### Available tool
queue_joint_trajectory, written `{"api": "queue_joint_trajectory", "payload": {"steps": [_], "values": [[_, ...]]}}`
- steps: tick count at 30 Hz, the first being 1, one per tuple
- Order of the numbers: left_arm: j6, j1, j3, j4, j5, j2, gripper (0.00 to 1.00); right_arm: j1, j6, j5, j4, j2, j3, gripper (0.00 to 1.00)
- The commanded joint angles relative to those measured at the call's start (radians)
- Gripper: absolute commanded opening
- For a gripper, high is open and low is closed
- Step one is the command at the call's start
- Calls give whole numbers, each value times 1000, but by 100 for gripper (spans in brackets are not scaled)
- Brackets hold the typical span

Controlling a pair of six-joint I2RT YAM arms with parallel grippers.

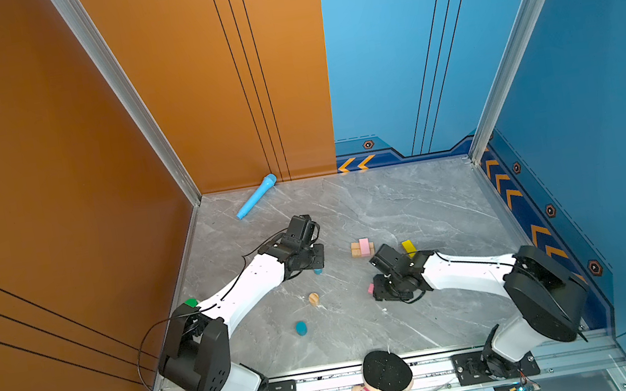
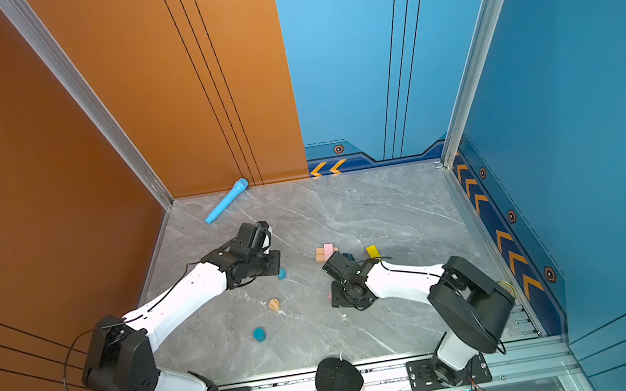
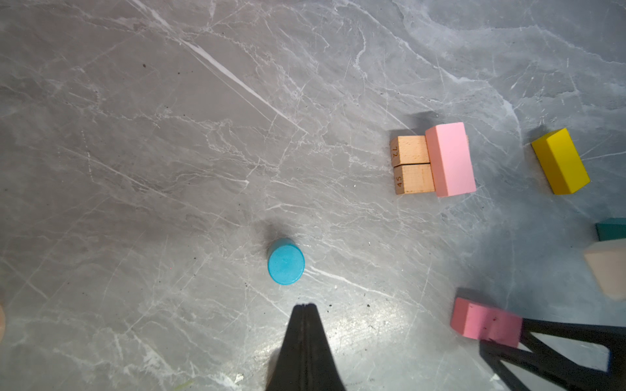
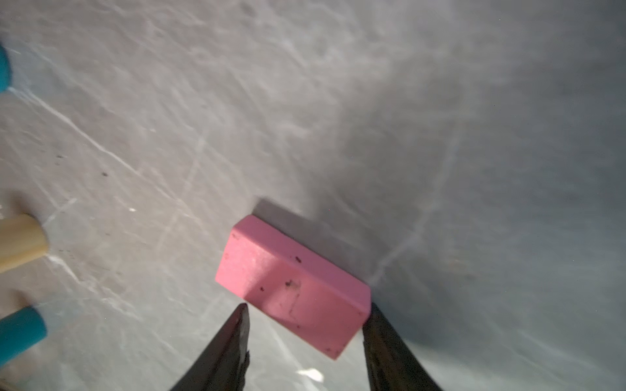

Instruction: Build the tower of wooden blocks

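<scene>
Pink bar (image 4: 291, 287) sits loose between the right claw's (image 4: 308, 306) half-parted fingers, while the left claw (image 3: 306, 306) is seen shut near a blue cylinder (image 3: 285, 260).

The worktop (image 3: 169, 135) looks like grey veined stone, smooth with a faint sheen. The tan bars (image 3: 411, 166) show bare wood grain; the pink bar (image 4: 294, 287) has matt, speckled paint; the blue cylinder (image 3: 285, 260) is smooth.

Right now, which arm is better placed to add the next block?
Right: the right end effector is half open around the loose pink bar; the left end effector is shut and empty, beside a blue cylinder.
</scene>
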Motion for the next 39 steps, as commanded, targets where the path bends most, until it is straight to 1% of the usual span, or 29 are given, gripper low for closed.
{"api": "queue_joint_trajectory", "payload": {"steps": [1,3,6,9,10,11,15,17,19,20,21,22,24,26,28,31,32,36,39], "values": [[19,-2,20,-17,-6,-13,0,28,-27,-52,-6,91,42,59],[18,-5,19,-18,-5,-19,0,36,-28,-64,-2,102,69,62],[12,-16,19,-22,2,-34,0,41,-35,-70,-14,67,79,67],[-3,-47,27,-33,19,-57,0,37,-43,-42,-47,-24,68,71],[-6,-65,29,-34,21,-63,2,32,-48,-33,-57,-57,61,72],[-12,-87,31,-34,18,-69,5,26,-53,-21,-70,-96,52,72],[-28,-173,61,-61,-19,-56,6,-24,-81,10,-101,-248,7,69],[-43,-208,82,-87,-29,-38,5,-55,-99,23,-111,-324,-18,65],[-57,-241,96,-104,-25,-26,4,-97,-121,33,-117,-389,-41,58],[-66,-255,104,-107,-27,-23,5,-135,-133,36,-117,-423,-55,54],[-79,-264,108,-108,-31,-21,10,-163,-143,37,-115,-448,-65,49],[-99,-271,117,-107,-36,-16,18,-192,-155,36,-109,-474,-80,44],[-115,-276,146,-108,-50,7,20,-247,-171,28,-85,-516,-109,31],[-106,-270,195,-118,-62,47,19,-301,-181,-3,-49,-547,-137,11],[-87,-254,246,-123,-49,92,14,-342,-193,-32,-19,-565,-156,0],[-52,-218,334,-138,6,179,1,-394,-211,-71,5,-582,-182,0],[-42,-204,365,-149,22,213,0,-410,-214,-82,13,-586,-192,0],[-10,-158,489,-202,82,347,0,-467,-216,-134,60,-597,-247,0],[2,-129,567,-232,98,430,0,-504,-218,-160,83,-599,-279,0]]}}
